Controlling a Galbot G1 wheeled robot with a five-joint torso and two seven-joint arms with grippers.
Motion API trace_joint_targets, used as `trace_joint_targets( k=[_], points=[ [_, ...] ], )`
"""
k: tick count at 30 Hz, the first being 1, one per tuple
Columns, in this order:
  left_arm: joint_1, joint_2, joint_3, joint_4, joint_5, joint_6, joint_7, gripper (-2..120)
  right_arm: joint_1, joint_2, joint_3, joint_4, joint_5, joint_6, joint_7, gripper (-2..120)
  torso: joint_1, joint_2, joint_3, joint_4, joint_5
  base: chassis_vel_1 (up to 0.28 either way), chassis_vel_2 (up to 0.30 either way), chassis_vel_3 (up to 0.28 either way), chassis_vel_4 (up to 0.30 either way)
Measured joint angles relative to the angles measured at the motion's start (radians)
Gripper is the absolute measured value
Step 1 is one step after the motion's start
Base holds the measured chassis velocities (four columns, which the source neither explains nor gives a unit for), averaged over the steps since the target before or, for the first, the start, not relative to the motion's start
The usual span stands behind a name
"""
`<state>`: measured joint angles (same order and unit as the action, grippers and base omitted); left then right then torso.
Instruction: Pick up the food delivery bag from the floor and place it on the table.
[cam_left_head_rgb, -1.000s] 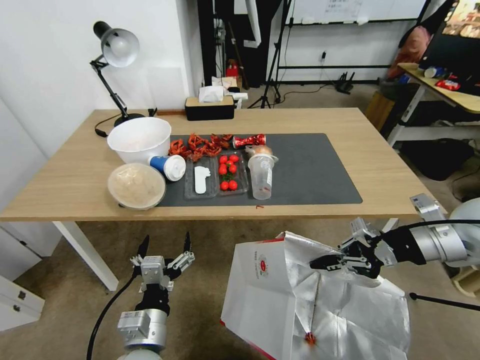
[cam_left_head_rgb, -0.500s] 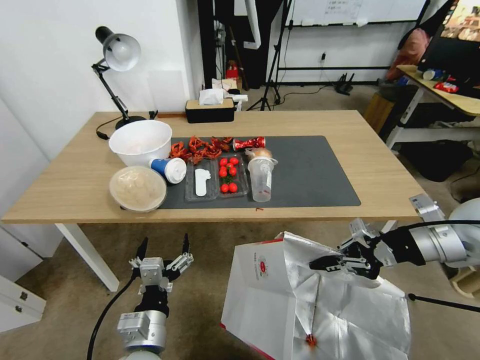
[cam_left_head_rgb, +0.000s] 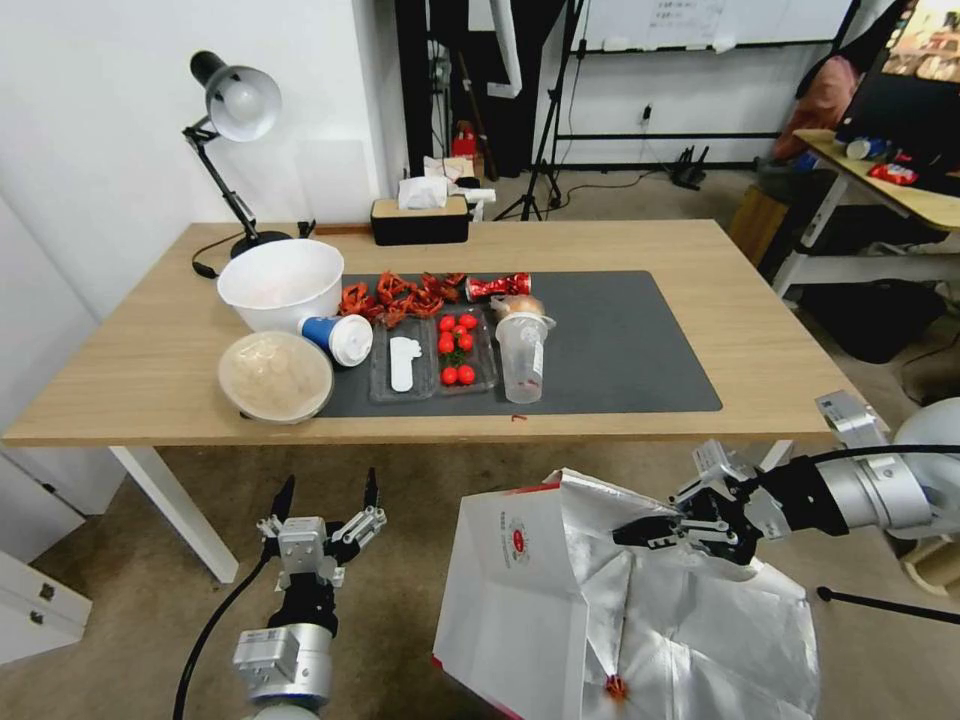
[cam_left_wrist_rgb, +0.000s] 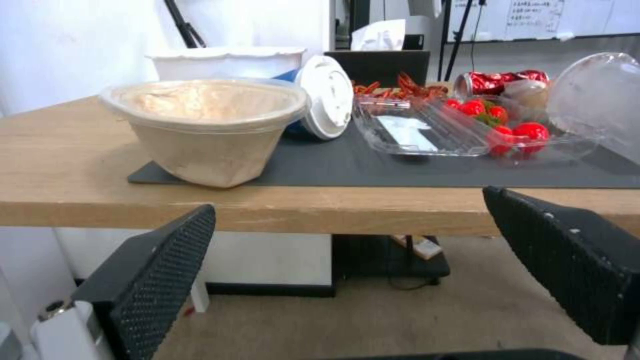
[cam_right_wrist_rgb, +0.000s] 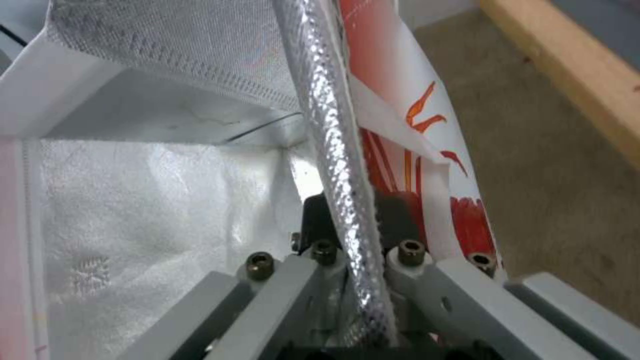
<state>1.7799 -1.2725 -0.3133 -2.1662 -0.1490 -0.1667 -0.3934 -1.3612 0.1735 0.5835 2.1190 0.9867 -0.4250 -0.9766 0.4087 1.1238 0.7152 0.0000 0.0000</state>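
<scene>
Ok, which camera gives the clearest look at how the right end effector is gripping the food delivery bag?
The right wrist view: the right end effector is shut on the foil-lined rim of the food delivery bag, pinched between its fingers. The head view shows most of the bag below the table edge, grip small. The left wrist view faces the table.

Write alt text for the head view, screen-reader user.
The right end effector is shut on the foil rim of the food delivery bag, below the table's front edge. The left end effector hangs open over the floor. The table's dark mat holds bowls, cups and tomatoes.
</scene>
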Motion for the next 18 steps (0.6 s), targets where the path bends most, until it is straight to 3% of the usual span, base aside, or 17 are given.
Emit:
trace_joint_targets(
  k=[9, 18],
  points=[
    [0.005, -0.003, -0.006, 0.002, 0.002, -0.011, -0.001, 100, 0.019, 0.018, 0.034, 0.015, 0.074, 0.003, 0.028, 0, -0.001, -0.002, -0.001, 0.0, 0.0, 0.0, 0.0, 0.0, 0.0],
    [-0.004, -0.003, -0.006, 0.007, 0.002, -0.015, -0.004, 100, 0.034, 0.026, 0.128, 0.038, 0.322, -0.011, 0.181, 0, -0.001, -0.004, -0.002, 0.0, 0.0001, 0.0, 0.0, 0.0, 0.0]
  ],
)
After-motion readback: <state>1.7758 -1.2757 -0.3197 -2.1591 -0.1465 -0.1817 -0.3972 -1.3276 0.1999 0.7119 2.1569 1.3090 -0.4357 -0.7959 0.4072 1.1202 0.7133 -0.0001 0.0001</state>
